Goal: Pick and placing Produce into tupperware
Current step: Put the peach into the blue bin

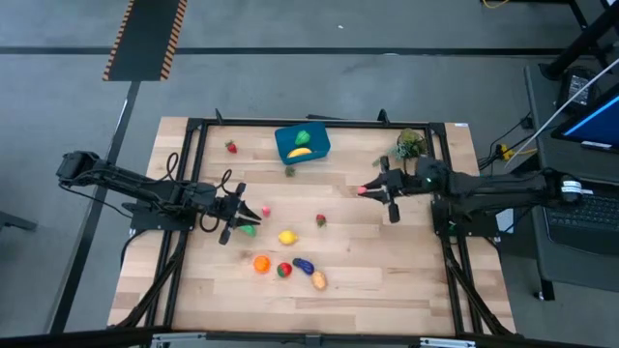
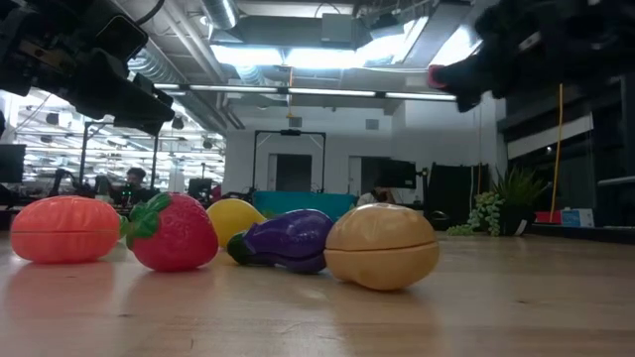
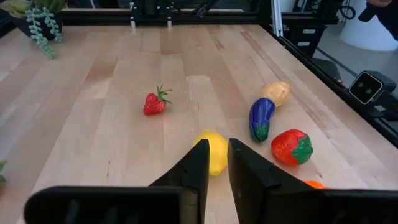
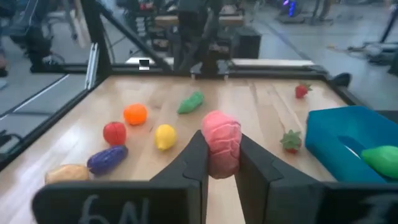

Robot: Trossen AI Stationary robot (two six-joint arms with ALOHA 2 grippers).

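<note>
Your right gripper is pinching a pink ridged toy produce piece between its dark fingers, lifted off the wooden table. Ahead of those jaws and off to one side sits the blue rounded plastic tupperware box, with a green pepper-like piece inside; from above you can also see a yellow banana-shaped piece in it. A red strawberry lies on the table between the held piece and the box, just beside the box wall.

Your left gripper carries nothing; its jaws stand close together with a narrow gap between them. Just beyond its fingertips lies the yellow toy lemon. Farther out from the jaws you have a second red strawberry, a purple eggplant, a tan potato and a fat red strawberry with green leaves. A green cucumber-like piece sits just beside this gripper in the overhead view, and an orange lies nearer the table's front edge.
</note>
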